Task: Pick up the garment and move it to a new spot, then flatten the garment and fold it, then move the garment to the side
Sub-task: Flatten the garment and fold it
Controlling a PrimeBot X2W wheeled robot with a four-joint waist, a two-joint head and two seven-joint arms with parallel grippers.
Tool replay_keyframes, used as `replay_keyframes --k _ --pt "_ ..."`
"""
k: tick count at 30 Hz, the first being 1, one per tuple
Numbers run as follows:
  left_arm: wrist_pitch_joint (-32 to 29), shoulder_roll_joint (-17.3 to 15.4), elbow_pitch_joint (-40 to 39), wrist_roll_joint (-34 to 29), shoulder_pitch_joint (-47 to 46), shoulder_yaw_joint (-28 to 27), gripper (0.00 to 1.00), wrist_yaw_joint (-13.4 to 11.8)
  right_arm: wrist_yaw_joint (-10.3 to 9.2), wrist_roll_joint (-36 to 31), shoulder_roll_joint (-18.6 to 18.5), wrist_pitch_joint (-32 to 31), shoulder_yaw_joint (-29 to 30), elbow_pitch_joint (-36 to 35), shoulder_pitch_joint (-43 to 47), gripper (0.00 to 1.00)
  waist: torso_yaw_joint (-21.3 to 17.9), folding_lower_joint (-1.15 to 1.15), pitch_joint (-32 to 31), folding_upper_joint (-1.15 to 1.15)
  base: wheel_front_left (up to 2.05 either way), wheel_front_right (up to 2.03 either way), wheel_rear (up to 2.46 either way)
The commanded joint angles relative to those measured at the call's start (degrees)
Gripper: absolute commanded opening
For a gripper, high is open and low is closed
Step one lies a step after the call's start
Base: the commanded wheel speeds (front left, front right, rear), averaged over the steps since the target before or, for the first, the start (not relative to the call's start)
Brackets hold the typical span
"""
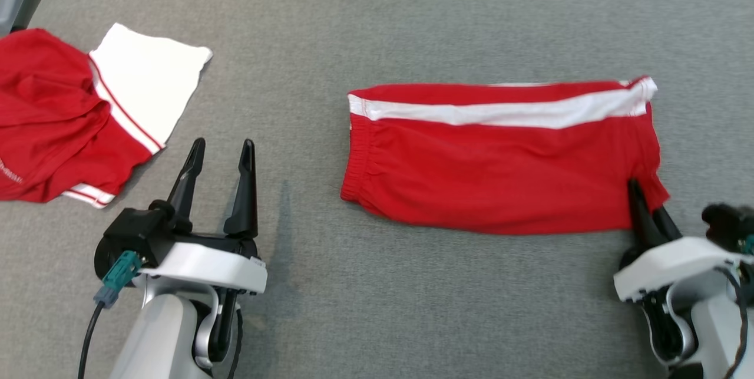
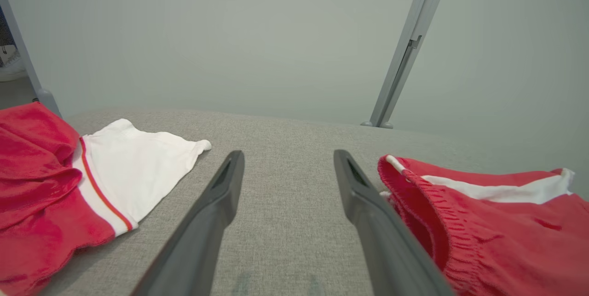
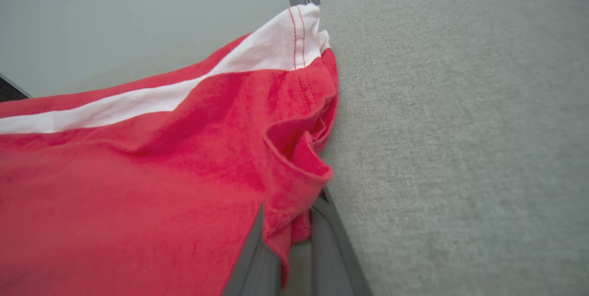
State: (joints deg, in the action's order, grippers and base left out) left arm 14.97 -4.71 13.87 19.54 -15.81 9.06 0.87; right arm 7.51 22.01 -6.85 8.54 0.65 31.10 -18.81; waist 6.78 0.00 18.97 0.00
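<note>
The big gray table [image 1: 377,19] is in front of me. The red shorts [image 1: 500,178] with a white stripe lie flat on it, from the middle over to my right. Another red and white piece of clothing [image 1: 53,119] sits crumpled at the far left, well apart from the shorts. My right gripper [image 1: 639,193] is pinched tight on the near right corner of the shorts. My left gripper [image 1: 222,149] is wide apart and holds nothing, between the two clothes.
</note>
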Motion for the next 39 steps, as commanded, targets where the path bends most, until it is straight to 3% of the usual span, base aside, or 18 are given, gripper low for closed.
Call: replay_keyframes --k 1,13,19,24,29,36,39 --pt "0.1 -0.4 -0.3 0.0 0.3 -0.3 1.0 -0.4 -0.04 -0.1 -0.1 -0.3 0.5 0.8 1.9 0.0 -1.0 0.0 -0.8 0.0 0.0 0.0 0.0" --pt "-1.8 -1.3 -2.6 0.5 2.4 0.1 1.0 -1.3 -0.02 -2.7 1.9 -3.2 4.2 -6.6 5.3 0.0 -3.4 0.0 -1.9 0.0 0.0 0.0 0.0" --pt "-2.2 -1.3 -2.9 0.6 2.6 0.6 1.0 -1.4 -0.01 -5.1 1.6 -5.9 2.4 -12.8 2.9 0.0 -3.4 0.0 -2.6 0.0 0.0 0.0 0.0" --pt "-2.4 -1.4 -3.0 0.8 2.7 0.9 1.0 -1.4 -0.01 -6.3 2.2 -9.0 -3.9 -19.8 -0.9 0.0 -2.9 0.0 -3.2 0.0 0.0 0.0 0.0" --pt "-2.3 -1.2 -2.6 1.0 2.3 1.6 1.0 -1.3 -0.01 -4.8 3.2 -11.5 -13.9 -22.0 -4.7 0.0 -1.4 0.0 -3.6 0.0 0.0 0.0 0.0" --pt "-1.9 -0.7 -1.7 1.5 1.9 2.7 1.0 -1.0 -0.01 1.1 3.7 -11.6 -28.6 -15.6 -7.6 0.0 1.0 0.0 -3.6 0.0 0.0 0.0 0.0" --pt "-1.7 -0.3 -1.2 1.6 1.6 3.6 1.0 -0.8 -0.01 3.3 3.7 -10.8 -32.2 -11.0 -8.5 0.0 2.0 0.0 -3.2 0.0 0.0 0.0 0.0"
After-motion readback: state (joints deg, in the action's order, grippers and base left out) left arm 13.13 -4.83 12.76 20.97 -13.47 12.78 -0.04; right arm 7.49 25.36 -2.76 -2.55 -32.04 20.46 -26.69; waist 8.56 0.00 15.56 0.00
